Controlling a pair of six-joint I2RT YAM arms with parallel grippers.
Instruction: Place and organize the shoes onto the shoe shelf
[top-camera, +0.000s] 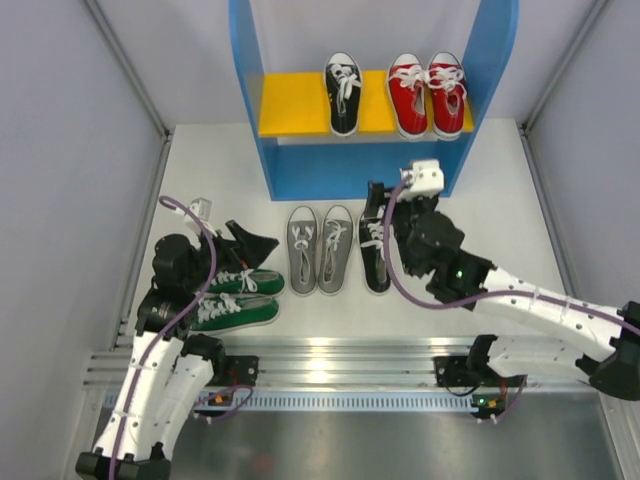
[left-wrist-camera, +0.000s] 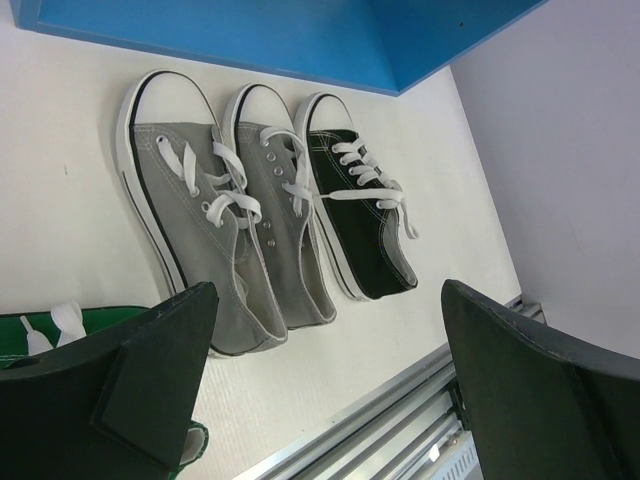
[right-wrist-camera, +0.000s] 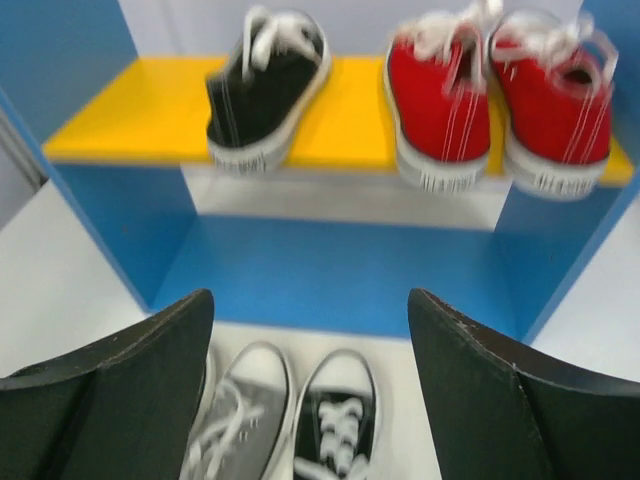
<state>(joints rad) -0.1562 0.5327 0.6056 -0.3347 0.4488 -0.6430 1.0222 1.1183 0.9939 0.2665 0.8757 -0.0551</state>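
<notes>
Shelf edges: the shoe shelf (top-camera: 330, 172) stands at the far side of the counter (top-camera: 215, 180). Tall blue side panels close both ends, and the front is open toward the arms.
Board room: the yellow board (top-camera: 290, 103) shows a bare stretch along its left part. A narrow strip of yellow separates the shelved black shoe (top-camera: 343, 92) from the red pair (top-camera: 410, 95), which sits close to the right panel.
Counter margins: grey walls (top-camera: 60, 150) run down both sides, and a metal rail (top-camera: 340, 355) marks the near edge. White counter shows between the shelf's left panel and the left wall.
Front row: the grey pair (top-camera: 303, 250) lies side by side, touching, toes toward the shelf base and just short of it. The loose black shoe (top-camera: 375, 250) lies just beside them on the right, same heading.
Green pair (top-camera: 240, 312): lies crosswise near the left arm, one shoe just behind the other, close to the rail.
Shoe look: low canvas uppers, white laces, white toe caps, white soles with a dark stripe. The shelved shoes have their heels toward the arms.
Left gripper (left-wrist-camera: 328, 295): fingers spread wide, holding nothing, beside the green pair. The grey pair and loose black shoe lie ahead in its wrist view.
Right gripper (right-wrist-camera: 310, 300): fingers spread wide, holding nothing, over the toe end of the loose black shoe and facing the shelf opening. Its wrist view is blurred.
</notes>
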